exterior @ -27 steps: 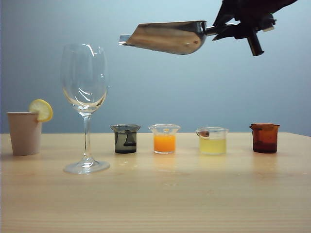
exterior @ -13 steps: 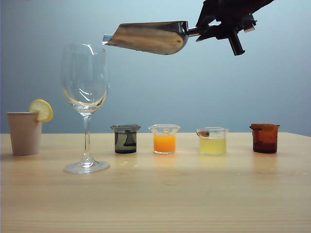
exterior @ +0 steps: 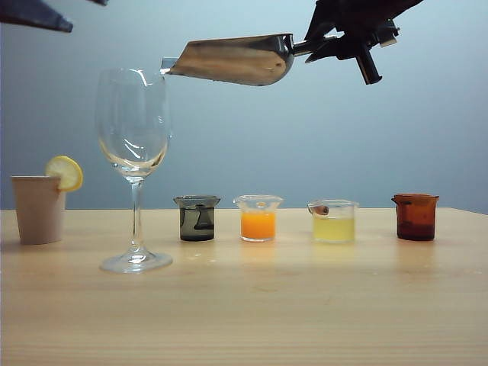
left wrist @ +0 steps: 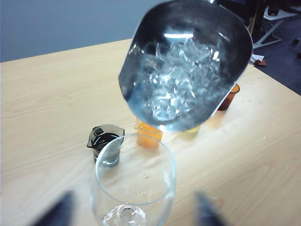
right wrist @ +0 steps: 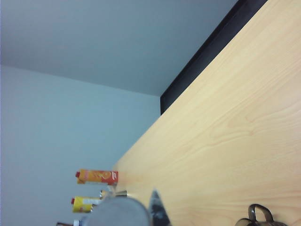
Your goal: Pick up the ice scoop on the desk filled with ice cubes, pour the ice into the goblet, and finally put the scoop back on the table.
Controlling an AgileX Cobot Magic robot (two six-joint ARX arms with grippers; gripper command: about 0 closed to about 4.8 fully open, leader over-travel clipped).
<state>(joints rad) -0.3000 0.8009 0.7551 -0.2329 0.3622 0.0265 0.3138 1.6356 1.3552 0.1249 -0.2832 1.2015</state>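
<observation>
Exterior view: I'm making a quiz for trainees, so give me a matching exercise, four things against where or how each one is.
Things:
1. ice scoop
2. goblet
3. beige cup
4. right pincer

States:
A. lemon slice on its rim
B. shut on the handle, high up on the right
C. empty, standing on the table
D. in the air, mouth near the glass rim, ice cubes inside

Pairs: 1-D, 2-C, 3-A, 4-B
</observation>
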